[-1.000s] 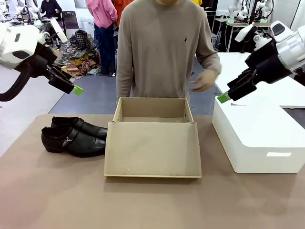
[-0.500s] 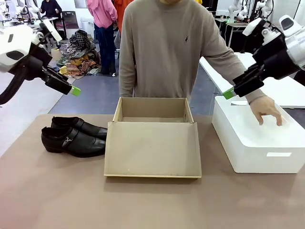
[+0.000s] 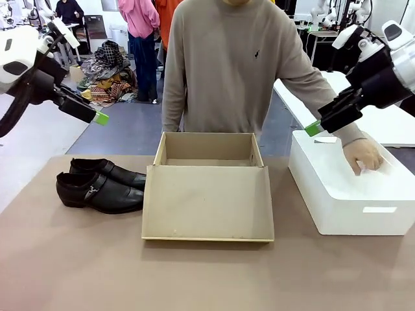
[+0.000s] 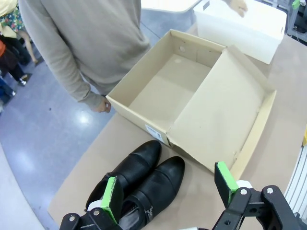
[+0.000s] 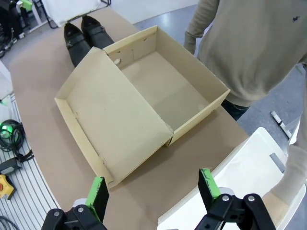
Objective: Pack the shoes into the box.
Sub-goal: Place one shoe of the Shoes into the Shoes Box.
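Where box (image 4: pixel 168 91) faces shoes (image 4: pixel 144 184), white label (image 4: pixel 154 132), print illegible.

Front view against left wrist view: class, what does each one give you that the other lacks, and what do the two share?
Front view: the right gripper, held up near the white box's end, and a heap of cloth on the floor behind the person.
Left wrist view: a white label on the box's outer wall facing the shoes, and the person's hand close to that box's corner.
Shared: the shoes side by side on the table beside the box, its lid lying open, the white box, and the open left gripper.
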Robot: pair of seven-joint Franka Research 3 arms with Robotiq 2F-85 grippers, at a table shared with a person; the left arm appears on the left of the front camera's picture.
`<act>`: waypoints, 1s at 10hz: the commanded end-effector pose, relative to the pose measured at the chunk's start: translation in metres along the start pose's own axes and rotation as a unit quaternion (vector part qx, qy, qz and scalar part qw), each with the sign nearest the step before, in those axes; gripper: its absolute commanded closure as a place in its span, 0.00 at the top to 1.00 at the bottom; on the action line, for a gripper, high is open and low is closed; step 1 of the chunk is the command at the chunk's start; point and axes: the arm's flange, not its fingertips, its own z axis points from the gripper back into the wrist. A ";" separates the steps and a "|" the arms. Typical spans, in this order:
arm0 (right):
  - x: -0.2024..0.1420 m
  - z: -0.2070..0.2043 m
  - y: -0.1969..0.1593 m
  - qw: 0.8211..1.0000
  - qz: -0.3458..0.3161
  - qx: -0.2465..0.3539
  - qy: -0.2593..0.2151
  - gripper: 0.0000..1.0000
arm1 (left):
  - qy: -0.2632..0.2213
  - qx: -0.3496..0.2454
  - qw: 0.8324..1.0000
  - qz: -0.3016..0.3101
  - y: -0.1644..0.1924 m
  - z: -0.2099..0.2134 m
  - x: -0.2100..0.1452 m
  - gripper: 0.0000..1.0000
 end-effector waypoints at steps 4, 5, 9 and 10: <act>0.000 0.001 -0.001 1.000 0.000 -0.003 -0.003 1.00 | 0.001 -0.002 1.000 -0.005 0.002 -0.002 -0.001 1.00; 0.000 0.001 -0.001 1.000 0.000 -0.003 -0.003 1.00 | 0.001 -0.002 1.000 -0.005 0.002 -0.002 -0.001 1.00; 0.000 0.001 -0.001 1.000 0.000 -0.003 -0.003 1.00 | 0.041 0.011 0.998 -0.050 0.013 0.000 0.012 1.00; 0.000 0.001 -0.001 1.000 0.000 -0.003 -0.003 1.00 | 0.071 0.010 0.994 -0.085 0.020 0.001 0.020 1.00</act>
